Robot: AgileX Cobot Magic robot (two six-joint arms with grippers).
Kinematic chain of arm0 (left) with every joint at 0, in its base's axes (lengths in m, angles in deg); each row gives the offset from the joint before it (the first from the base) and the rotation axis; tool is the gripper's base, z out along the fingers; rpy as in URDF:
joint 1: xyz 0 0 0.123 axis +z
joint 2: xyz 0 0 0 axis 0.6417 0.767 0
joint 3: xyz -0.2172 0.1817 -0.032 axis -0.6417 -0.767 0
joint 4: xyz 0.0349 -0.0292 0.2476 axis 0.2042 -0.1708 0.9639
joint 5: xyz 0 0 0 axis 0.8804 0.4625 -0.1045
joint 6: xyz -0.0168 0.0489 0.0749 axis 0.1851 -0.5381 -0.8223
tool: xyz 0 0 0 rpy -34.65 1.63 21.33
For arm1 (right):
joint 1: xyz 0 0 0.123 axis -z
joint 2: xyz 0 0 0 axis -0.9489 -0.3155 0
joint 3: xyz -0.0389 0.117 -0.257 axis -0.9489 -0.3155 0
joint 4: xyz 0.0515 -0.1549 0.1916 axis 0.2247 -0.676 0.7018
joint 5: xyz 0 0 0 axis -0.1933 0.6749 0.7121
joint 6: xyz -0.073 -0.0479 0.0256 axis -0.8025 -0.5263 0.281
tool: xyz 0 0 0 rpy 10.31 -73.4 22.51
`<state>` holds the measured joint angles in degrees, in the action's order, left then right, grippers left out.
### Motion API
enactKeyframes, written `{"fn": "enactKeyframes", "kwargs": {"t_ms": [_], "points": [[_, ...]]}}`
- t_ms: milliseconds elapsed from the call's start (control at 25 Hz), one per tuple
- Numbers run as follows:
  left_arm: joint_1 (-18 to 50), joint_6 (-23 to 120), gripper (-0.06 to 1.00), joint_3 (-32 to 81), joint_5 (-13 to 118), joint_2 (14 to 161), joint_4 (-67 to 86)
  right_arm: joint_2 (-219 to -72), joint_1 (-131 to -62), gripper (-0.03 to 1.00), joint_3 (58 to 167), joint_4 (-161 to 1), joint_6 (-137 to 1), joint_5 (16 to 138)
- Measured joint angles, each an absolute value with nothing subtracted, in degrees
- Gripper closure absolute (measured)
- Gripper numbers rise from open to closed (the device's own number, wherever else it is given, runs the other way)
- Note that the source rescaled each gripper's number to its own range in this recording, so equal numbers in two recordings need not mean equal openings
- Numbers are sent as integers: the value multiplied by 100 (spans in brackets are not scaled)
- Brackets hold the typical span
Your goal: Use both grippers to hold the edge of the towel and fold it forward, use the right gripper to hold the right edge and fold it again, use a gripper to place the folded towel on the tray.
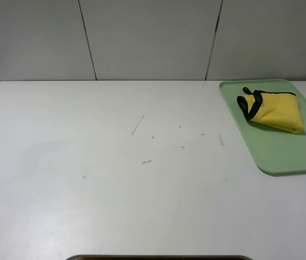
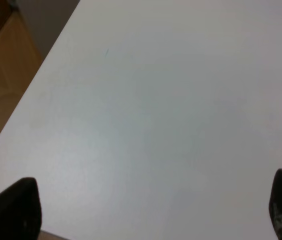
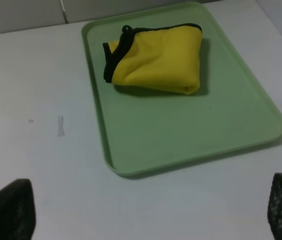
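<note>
The yellow towel point(image 1: 273, 110) lies folded into a small bundle on the pale green tray point(image 1: 299, 157) at the table's far right. Its black edge point(image 1: 250, 104) and corner loop show on the bundle's left side. The right wrist view shows the same towel point(image 3: 158, 60) on the tray point(image 3: 181, 135), with my right gripper point(image 3: 146, 212) open and well back from it, nothing between its fingertips point(image 3: 8, 210). My left gripper point(image 2: 151, 210) is open over bare white table, holding nothing. Neither arm appears in the exterior view.
The white table point(image 1: 115, 189) carries a few small bits of tape or scraps point(image 1: 137, 125) near its middle. White wall panels stand behind. In the left wrist view the table's edge point(image 2: 41, 70) borders a brown floor.
</note>
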<state>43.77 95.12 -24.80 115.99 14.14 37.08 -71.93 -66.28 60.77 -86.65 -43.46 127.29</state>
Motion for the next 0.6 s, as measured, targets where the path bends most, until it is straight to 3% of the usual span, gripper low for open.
{"fn": "enactKeyframes", "kwargs": {"t_ms": [600], "points": [[4380, 9512, 4, -2480, 11599, 1414, 3708, -7182, -6628, -3, 6070, -8683, -4328, 12705]]}}
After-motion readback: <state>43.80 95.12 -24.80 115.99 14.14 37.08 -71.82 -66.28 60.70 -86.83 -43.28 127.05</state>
